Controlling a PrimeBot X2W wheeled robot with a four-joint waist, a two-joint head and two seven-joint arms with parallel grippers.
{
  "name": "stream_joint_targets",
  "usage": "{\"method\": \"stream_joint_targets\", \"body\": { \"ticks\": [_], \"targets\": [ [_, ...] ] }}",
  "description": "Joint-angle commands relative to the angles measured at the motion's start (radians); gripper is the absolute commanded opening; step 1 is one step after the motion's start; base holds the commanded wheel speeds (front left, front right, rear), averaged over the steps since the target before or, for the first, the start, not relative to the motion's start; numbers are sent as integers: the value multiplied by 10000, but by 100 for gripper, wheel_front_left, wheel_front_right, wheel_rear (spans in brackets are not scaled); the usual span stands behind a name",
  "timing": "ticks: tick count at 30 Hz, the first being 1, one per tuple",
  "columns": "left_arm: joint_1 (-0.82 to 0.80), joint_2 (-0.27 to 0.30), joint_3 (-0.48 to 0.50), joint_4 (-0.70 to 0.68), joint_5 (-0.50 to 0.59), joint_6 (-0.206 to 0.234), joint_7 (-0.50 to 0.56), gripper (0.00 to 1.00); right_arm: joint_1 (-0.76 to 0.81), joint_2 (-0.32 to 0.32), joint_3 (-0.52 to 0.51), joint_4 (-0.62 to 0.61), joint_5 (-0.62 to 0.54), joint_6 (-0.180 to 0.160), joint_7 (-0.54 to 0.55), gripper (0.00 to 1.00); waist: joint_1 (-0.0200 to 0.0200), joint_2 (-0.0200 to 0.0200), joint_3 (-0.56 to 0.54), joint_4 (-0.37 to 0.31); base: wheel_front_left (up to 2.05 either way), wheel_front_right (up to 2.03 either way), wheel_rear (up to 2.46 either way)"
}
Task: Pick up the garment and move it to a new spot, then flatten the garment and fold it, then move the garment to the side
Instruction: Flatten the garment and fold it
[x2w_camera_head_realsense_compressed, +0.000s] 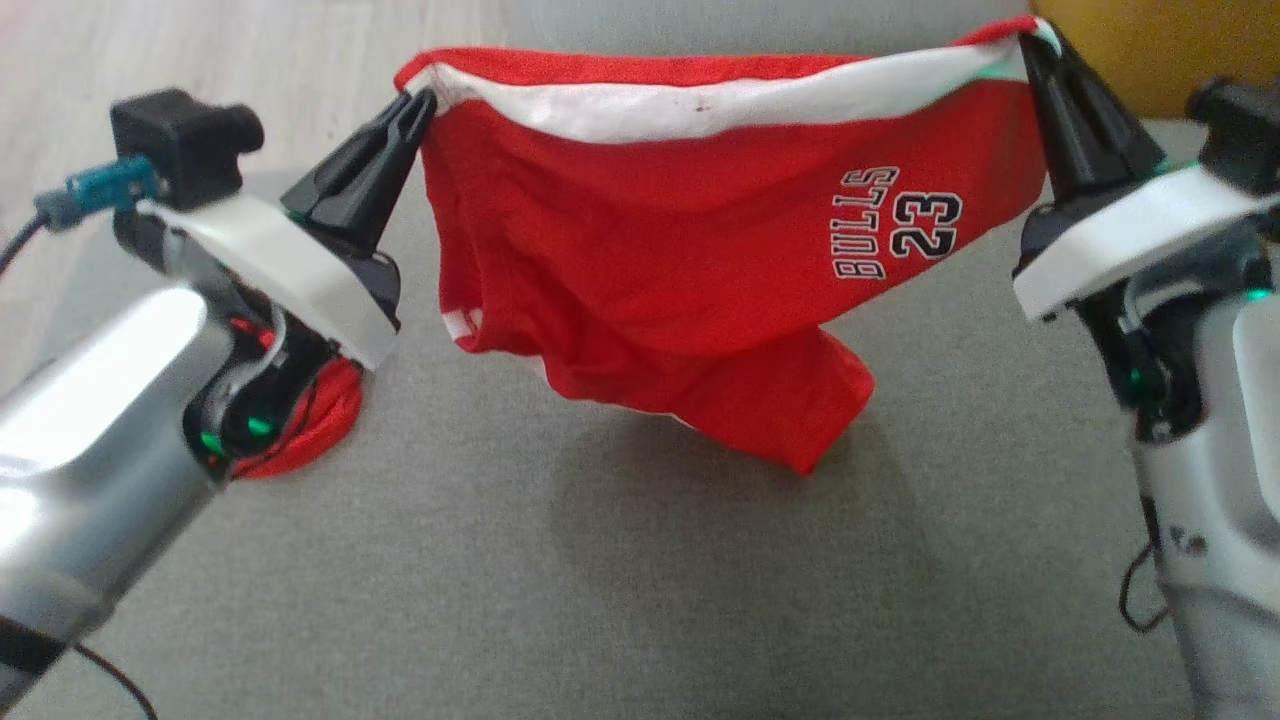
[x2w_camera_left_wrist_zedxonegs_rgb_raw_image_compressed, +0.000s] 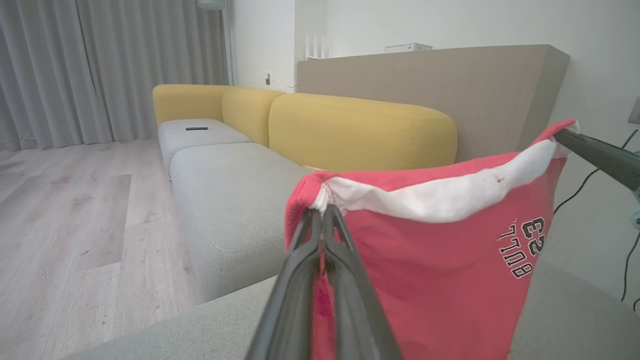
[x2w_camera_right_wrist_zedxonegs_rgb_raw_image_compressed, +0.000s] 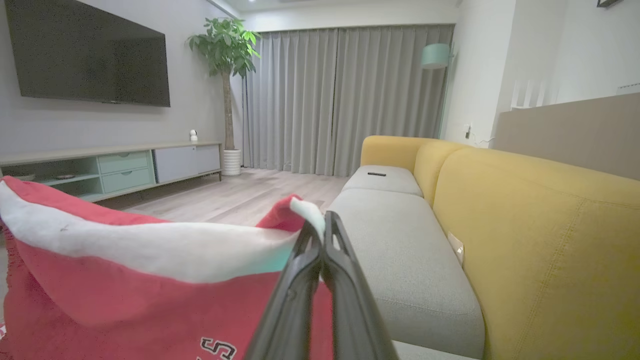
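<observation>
The garment (x2w_camera_head_realsense_compressed: 700, 270) is a pair of red shorts with a white waistband and "BULLS 23" printed on one leg. It hangs stretched between both grippers above the grey sofa seat (x2w_camera_head_realsense_compressed: 600, 560), its lower legs drooping toward the cushion. My left gripper (x2w_camera_head_realsense_compressed: 415, 105) is shut on the waistband's left end, also seen in the left wrist view (x2w_camera_left_wrist_zedxonegs_rgb_raw_image_compressed: 320, 212). My right gripper (x2w_camera_head_realsense_compressed: 1030, 40) is shut on the right end, and the right wrist view shows its fingertips (x2w_camera_right_wrist_zedxonegs_rgb_raw_image_compressed: 322, 220) pinching the waistband. A separate red garment (x2w_camera_head_realsense_compressed: 310, 420) shows behind my left wrist.
The yellow sofa backrest (x2w_camera_right_wrist_zedxonegs_rgb_raw_image_compressed: 540, 225) runs along the far right. A small dark remote (x2w_camera_left_wrist_zedxonegs_rgb_raw_image_compressed: 196, 128) lies on a distant seat cushion. Wooden floor (x2w_camera_left_wrist_zedxonegs_rgb_raw_image_compressed: 65, 210) lies to the left of the sofa, with a TV cabinet (x2w_camera_right_wrist_zedxonegs_rgb_raw_image_compressed: 110, 167) and a potted plant (x2w_camera_right_wrist_zedxonegs_rgb_raw_image_compressed: 227, 50) beyond.
</observation>
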Motion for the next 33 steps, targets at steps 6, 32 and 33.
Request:
{"method": "stream_joint_targets", "body": {
  "ticks": [6,32,33],
  "targets": [
    [-2245,237,766,934,553,-285,265,0,-3010,18,421,1306,152,50,-4,0,0,0,1937,-323,0,0,0],
    [-2041,-2944,3003,4958,3021,-1647,-293,0,-5715,224,1737,9157,479,50,-4751,0,0,0,3138,99,0,0,0],
    [-1743,-2960,2939,4899,3042,-1652,-293,0,-5418,166,1986,9200,677,50,-4751,0,0,0,3066,116,0,0,0]
  ]
}}
